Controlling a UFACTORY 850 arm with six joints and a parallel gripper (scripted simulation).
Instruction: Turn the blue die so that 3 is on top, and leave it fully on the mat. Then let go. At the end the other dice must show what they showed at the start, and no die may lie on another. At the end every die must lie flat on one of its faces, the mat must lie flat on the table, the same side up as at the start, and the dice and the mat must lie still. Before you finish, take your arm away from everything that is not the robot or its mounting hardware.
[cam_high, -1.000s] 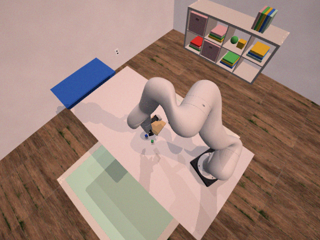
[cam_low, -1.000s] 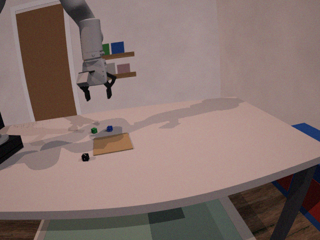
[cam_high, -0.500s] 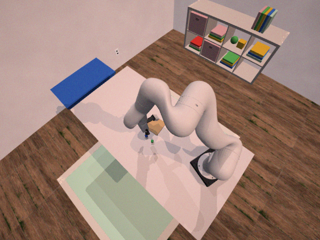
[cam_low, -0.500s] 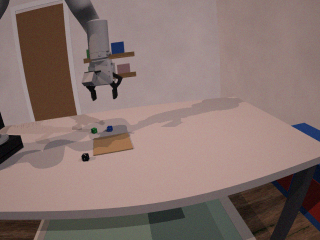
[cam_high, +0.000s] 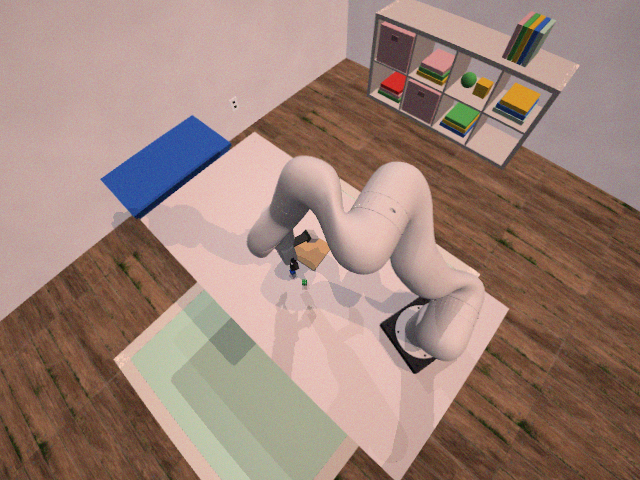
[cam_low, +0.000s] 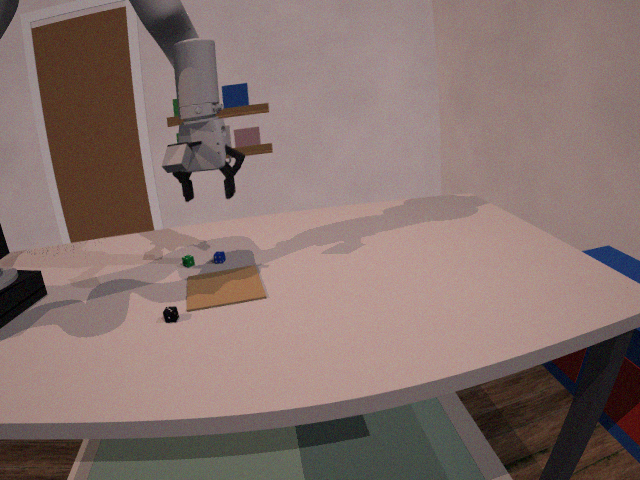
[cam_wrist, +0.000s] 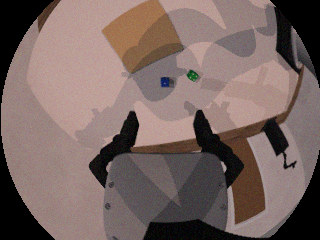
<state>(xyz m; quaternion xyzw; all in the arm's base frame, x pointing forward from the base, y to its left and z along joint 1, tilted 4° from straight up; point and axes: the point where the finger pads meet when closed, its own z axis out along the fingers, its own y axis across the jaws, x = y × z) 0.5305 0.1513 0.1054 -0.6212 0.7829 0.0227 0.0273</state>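
From the top, the arm leaves most of the tan mat (cam_high: 313, 254) in view; the green die (cam_high: 304, 282) shows just clear of it on the counter (cam_high: 217, 175)

From the exterior, the claw (cam_low: 208, 190) hangs high with fingers wide apart and empty, likely for a free approach. The blue die (cam_low: 219, 256) sits off the mat, near its far edge, beside the green die; the black die (cam_low: 170, 314) lies by the near corner

The wrist shows the blue die ahead, between the fingers
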